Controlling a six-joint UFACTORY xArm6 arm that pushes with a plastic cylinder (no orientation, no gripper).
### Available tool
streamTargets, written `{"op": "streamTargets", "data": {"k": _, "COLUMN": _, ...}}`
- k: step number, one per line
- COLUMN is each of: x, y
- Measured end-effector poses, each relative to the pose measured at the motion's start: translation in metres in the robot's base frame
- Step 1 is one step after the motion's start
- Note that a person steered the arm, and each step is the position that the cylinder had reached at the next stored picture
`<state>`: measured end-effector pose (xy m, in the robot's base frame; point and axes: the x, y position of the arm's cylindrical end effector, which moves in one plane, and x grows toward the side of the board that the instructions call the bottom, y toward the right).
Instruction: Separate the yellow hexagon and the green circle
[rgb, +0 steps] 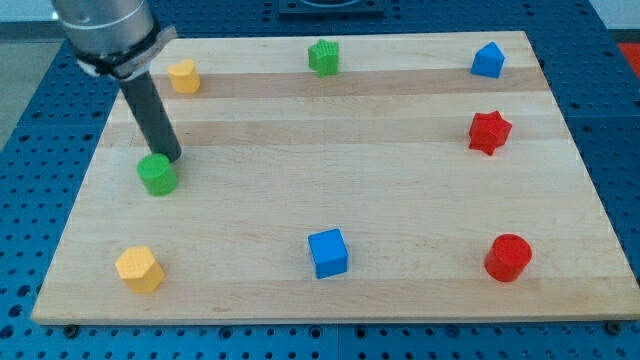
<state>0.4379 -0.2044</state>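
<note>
The green circle (157, 174) lies at the board's left, about mid-height. The yellow hexagon (139, 268) lies near the bottom left corner, well below the green circle and apart from it. My tip (172, 158) rests on the board just above and to the right of the green circle, touching or nearly touching its upper right edge. The dark rod rises up and left to the arm at the view's top left.
A second yellow block (183, 75) sits at the top left, a green star-like block (323, 56) at top centre, a blue block (488, 61) at top right, a red star (489, 131) at right, a red cylinder (508, 257) at bottom right, a blue cube (328, 252) at bottom centre.
</note>
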Motion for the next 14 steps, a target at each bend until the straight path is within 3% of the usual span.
{"op": "streamTargets", "data": {"k": 2, "x": 0.073, "y": 0.0}}
{"op": "streamTargets", "data": {"k": 3, "x": 0.088, "y": 0.0}}
{"op": "streamTargets", "data": {"k": 4, "x": 0.05, "y": 0.0}}
{"op": "streamTargets", "data": {"k": 7, "x": 0.049, "y": -0.099}}
{"op": "streamTargets", "data": {"k": 9, "x": 0.105, "y": -0.1}}
{"op": "streamTargets", "data": {"k": 12, "x": 0.126, "y": -0.052}}
{"op": "streamTargets", "data": {"k": 14, "x": 0.129, "y": 0.042}}
